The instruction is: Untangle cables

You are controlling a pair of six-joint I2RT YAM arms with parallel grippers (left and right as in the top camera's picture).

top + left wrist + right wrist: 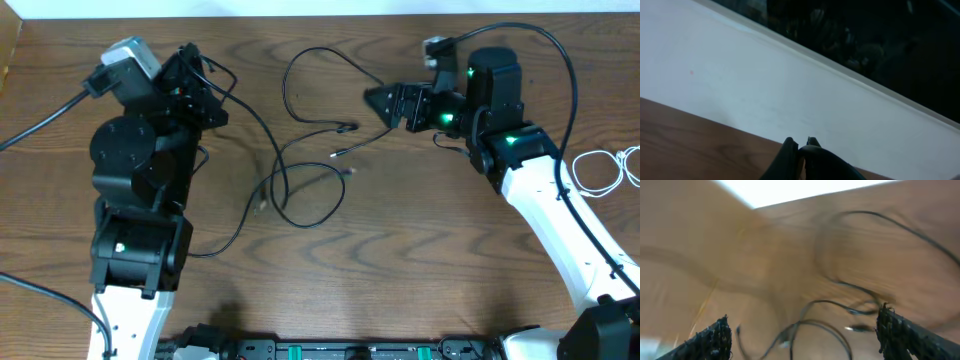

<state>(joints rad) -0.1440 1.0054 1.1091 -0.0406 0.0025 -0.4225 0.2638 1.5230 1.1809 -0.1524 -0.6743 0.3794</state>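
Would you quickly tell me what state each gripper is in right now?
Left gripper: closed; whether it holds anything cannot be told.
Right gripper: open, holding nothing.

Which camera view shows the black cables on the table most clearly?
The overhead view: there the black cables appear sharp and whole, with their loops, crossings and plug ends. The right wrist view shows only part of the black cables, and blurred. The left wrist view shows only a piece of one, close up.

black cables in tangled loops, white cable coiled apart
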